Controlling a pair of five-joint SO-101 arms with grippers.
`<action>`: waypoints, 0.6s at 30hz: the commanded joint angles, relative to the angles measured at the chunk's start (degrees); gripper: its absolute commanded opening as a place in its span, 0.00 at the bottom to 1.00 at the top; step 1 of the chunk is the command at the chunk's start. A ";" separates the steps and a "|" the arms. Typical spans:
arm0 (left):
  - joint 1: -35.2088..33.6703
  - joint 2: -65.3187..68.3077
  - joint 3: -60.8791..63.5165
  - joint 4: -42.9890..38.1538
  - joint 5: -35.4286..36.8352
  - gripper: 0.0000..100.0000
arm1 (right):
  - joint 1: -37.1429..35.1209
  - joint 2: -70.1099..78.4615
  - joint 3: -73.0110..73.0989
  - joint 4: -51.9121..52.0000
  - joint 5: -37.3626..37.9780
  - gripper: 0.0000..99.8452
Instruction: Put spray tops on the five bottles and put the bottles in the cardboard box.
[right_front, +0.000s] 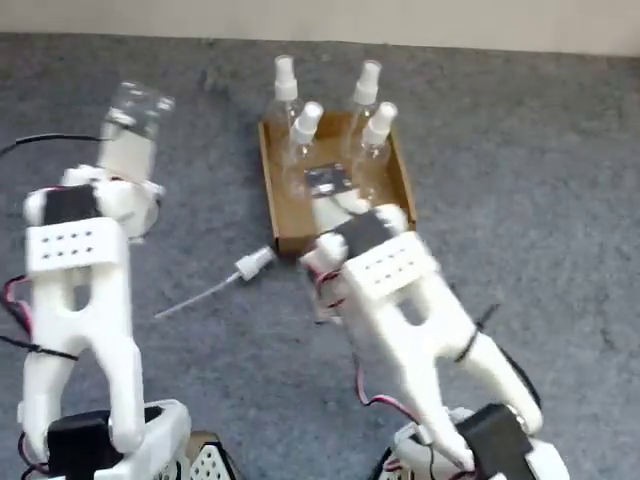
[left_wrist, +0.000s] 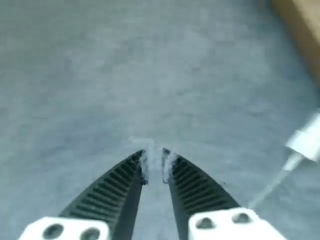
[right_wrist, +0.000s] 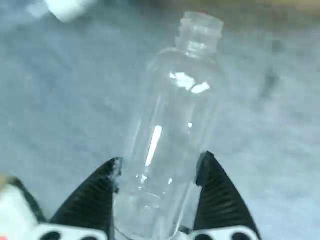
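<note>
My right gripper (right_wrist: 160, 160) is shut on a clear bottle (right_wrist: 175, 100) with no cap, whose open neck points away towards the cardboard box. The loose spray top (right_wrist: 65, 7) lies off to one side beyond it. In the high view the spray top (right_front: 255, 263) lies on the grey carpet with its thin tube trailing, just in front of the cardboard box (right_front: 275, 190). The right arm (right_front: 385, 265) covers its gripper and the bottle there. Several capped bottles (right_front: 305, 125) stand in the box. My left gripper (left_wrist: 154, 152) hangs shut and empty over bare carpet, with the spray top (left_wrist: 305, 142) to its side.
A shiny wrist camera board shows at the head of the left arm (right_front: 80, 245). A corner of the box (left_wrist: 300, 25) shows in the left wrist view. Grey carpet spreads around both arms.
</note>
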 joint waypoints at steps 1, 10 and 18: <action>8.92 -0.22 1.80 1.14 -0.26 0.01 | 15.16 -5.32 -2.24 4.88 17.67 0.00; 22.81 -0.22 12.35 -7.47 -0.44 0.14 | 51.82 -4.09 12.79 -19.12 46.95 0.00; 28.53 4.35 15.43 -14.95 -0.53 0.14 | 59.56 2.68 21.67 -29.32 54.51 0.00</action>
